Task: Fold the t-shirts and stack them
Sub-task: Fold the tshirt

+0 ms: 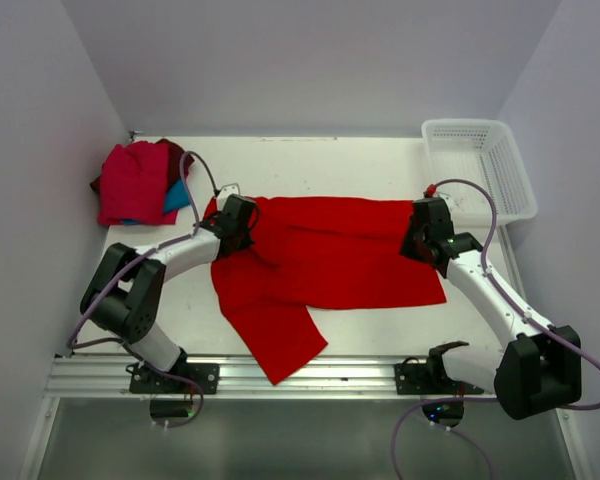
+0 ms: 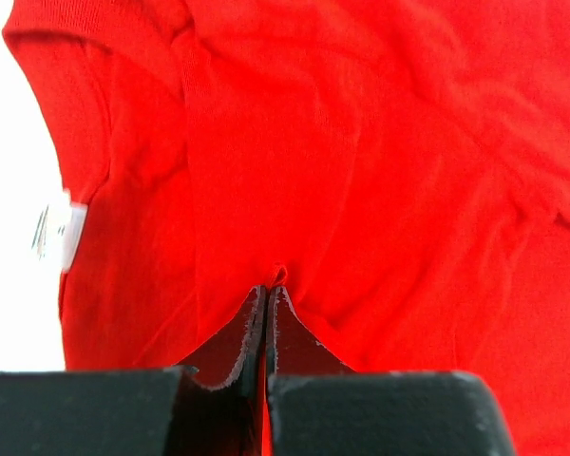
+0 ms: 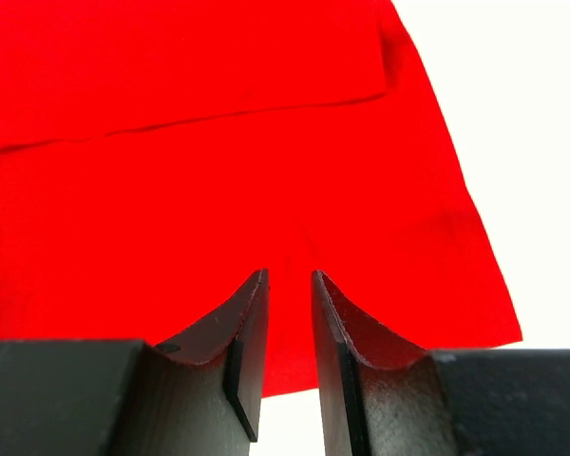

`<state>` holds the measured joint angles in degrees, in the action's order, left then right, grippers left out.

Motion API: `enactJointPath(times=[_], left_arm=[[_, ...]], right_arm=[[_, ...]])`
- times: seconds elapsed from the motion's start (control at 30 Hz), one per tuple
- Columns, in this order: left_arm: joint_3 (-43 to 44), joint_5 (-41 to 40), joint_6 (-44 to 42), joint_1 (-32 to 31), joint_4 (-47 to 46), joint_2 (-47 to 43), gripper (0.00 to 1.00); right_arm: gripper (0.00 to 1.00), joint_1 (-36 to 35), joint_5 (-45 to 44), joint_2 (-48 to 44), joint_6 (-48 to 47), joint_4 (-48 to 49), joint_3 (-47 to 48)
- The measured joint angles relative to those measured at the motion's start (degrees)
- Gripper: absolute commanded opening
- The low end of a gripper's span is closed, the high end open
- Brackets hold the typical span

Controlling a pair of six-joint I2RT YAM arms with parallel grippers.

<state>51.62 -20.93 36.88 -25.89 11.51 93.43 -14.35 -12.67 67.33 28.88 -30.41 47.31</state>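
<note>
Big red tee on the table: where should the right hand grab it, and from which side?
The edge at its right end. The red tee lies flat there, table showing beyond, so likely come from the right, one finger under the edge. The right hand sits over it, jaws apart; left hand pinches the label end.
</note>
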Motion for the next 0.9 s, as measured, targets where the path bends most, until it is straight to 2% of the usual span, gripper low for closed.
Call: enactJointPath(times=[0.33, 0.63, 0.67, 0.73, 0.77, 0.87, 0.9], left_arm=[[-4.8, 1.9, 1.7, -2.3, 1.7, -8.1, 0.0], [-9.2, 2.5, 3.3, -4.4, 4.4, -11.7, 0.0], [-9.7, 2.5, 3.6, -4.7, 4.8, -12.2, 0.05], [-11.1, 2.5, 4.2, -5.7, 5.8, -13.9, 0.29], [-11.5, 2.5, 4.5, -6.2, 6.6, -15.0, 0.51], [-12.8, 0.9, 6.2, -7.7, 8.4, -19.3, 0.86], [-13.2, 0.2, 6.5, -8.1, 8.8, -21.1, 0.91]], right_arm=[[0.29, 0.0, 0.1, 0.0, 0.0, 0.0, 0.0], [0.29, 0.0, 0.1, 0.0, 0.0, 0.0, 0.0], [0.3, 0.0, 0.1, 0.0, 0.0, 0.0, -0.1], [0.32, 0.0, 0.0, 0.1, 0.0, 0.1, -0.2], [0.33, 0.0, 0.0, 0.2, 0.0, 0.1, -0.2], [0.36, 0.0, 0.0, 0.3, 0.0, 0.1, -0.3], [0.36, 0.0, 0.0, 0.5, 0.0, 0.1, -0.3]])
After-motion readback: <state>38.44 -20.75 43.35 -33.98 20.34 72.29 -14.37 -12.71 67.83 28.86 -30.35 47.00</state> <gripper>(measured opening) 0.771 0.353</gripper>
